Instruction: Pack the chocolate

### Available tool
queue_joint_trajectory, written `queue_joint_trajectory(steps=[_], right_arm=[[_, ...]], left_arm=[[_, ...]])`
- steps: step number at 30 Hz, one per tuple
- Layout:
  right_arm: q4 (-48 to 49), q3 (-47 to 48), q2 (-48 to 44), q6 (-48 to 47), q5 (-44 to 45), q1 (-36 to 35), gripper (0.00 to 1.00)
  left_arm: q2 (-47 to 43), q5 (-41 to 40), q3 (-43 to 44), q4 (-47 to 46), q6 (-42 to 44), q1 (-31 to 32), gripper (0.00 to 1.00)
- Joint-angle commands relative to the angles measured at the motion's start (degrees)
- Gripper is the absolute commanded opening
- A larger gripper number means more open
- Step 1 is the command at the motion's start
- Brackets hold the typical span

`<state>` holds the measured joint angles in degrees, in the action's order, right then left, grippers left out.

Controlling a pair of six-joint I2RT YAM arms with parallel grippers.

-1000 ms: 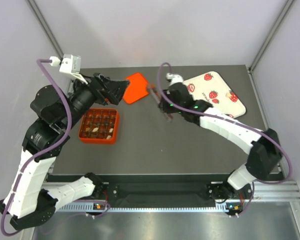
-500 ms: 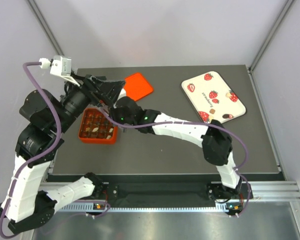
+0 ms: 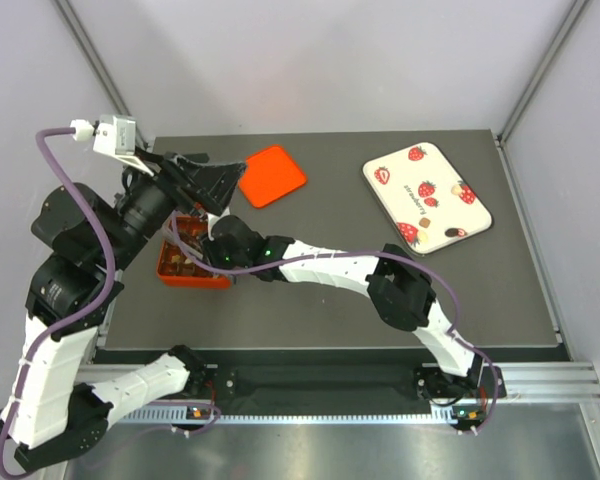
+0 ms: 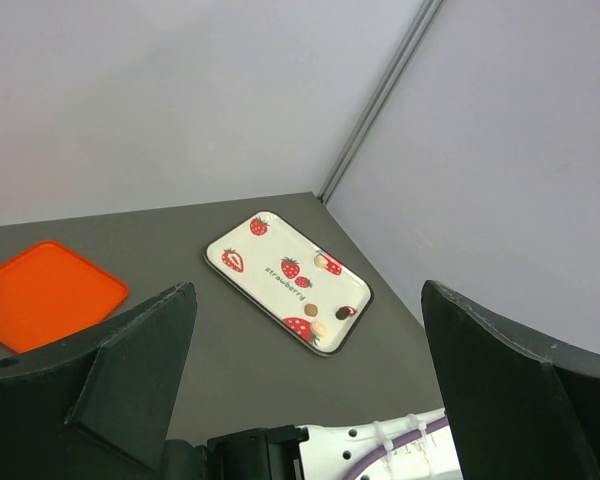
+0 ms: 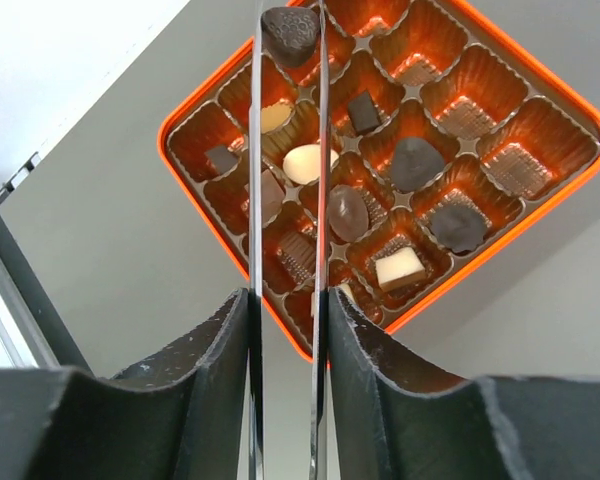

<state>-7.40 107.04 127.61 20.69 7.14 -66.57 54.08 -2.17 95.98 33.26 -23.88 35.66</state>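
The orange-red compartment box lies under my right gripper. Its thin metal blades are shut on a dark chocolate and hold it above the box's far corner. The box holds several dark chocolates and a few cream ones. In the top view the right gripper is over the box at the left. More chocolates lie on the strawberry tray at the back right. My left gripper is open and empty, raised above the box's far side.
The flat orange lid lies behind the box, and also shows in the left wrist view. The tray with several chocolates shows there too. My right arm stretches across the table's middle.
My right arm has swung left from near the tray to over the box, carrying the dark chocolate. My left gripper has shifted slightly left.
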Motion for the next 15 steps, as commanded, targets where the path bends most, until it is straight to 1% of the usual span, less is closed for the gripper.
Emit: queue_joint_trajectory(steps=[1,15], right_arm=[[3.3,3.3,-0.3,-0.3,-0.7,-0.8,0.33],[2.2,3.1,0.5,-1.4,1.0,-0.8,0.4]], left_arm=[[-0.8,0.1,0.3,-2.0,0.3,-0.2,0.99],[-0.8,-0.1,-0.4,-2.3,0.2,-0.2,0.99]])
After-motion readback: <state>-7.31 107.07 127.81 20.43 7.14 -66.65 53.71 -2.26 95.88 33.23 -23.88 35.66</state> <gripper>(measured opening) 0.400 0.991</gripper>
